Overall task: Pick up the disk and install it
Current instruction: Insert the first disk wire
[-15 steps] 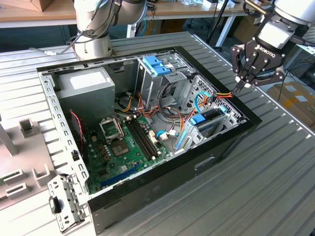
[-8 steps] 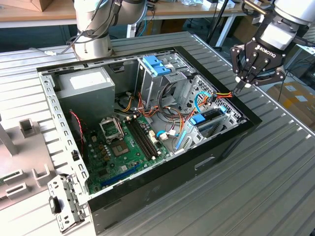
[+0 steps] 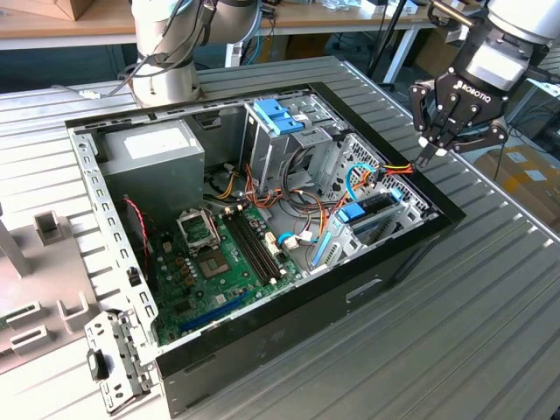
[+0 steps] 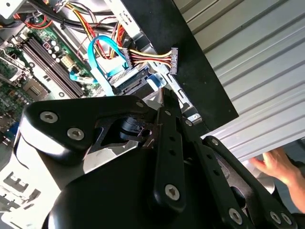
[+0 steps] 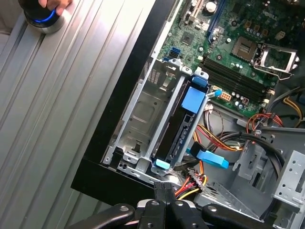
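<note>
The disk (image 5: 177, 136) is a dark flat slab standing on edge in the drive cage (image 5: 143, 112) at the open computer case's corner, under a bright blue latch (image 5: 195, 99). In the exterior view the disk (image 3: 374, 213) sits at the case's right end. Its label is hidden. My gripper (image 3: 429, 150) hangs above and just outside that corner, on the exterior view's right, apart from the disk. Its fingers are shut with nothing between them. In the first wrist view the gripper (image 5: 165, 188) hovers over the case rim by a loose red, yellow and black power plug (image 5: 190, 183).
The case holds a green motherboard (image 3: 219, 254), a grey power-supply box (image 3: 153, 153) and a second blue-latched bay (image 3: 278, 116). A metal bracket (image 3: 114, 359) lies outside the case. A person's hand (image 4: 279, 167) rests nearby, and another hand (image 5: 52, 4) holds a round blue-lit device (image 5: 43, 19).
</note>
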{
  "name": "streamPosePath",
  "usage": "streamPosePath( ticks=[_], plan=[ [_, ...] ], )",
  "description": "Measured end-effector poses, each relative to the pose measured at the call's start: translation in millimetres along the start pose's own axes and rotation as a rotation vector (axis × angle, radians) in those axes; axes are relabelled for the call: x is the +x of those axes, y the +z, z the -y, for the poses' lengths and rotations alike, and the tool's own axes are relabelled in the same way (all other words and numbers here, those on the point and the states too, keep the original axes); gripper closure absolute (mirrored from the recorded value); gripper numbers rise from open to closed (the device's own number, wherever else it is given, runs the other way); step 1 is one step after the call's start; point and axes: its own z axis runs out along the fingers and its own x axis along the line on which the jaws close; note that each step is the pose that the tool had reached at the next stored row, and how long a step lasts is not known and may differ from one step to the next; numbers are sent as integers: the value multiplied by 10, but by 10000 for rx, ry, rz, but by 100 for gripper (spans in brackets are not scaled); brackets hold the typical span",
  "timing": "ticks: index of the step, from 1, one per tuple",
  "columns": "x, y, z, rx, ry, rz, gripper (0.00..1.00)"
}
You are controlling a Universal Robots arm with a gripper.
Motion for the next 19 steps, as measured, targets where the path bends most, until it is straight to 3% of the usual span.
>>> streamPosePath(
  ticks=[19],
  plan=[
    [0, 0, 0, -27, -1108, -41, 89]
  ],
)
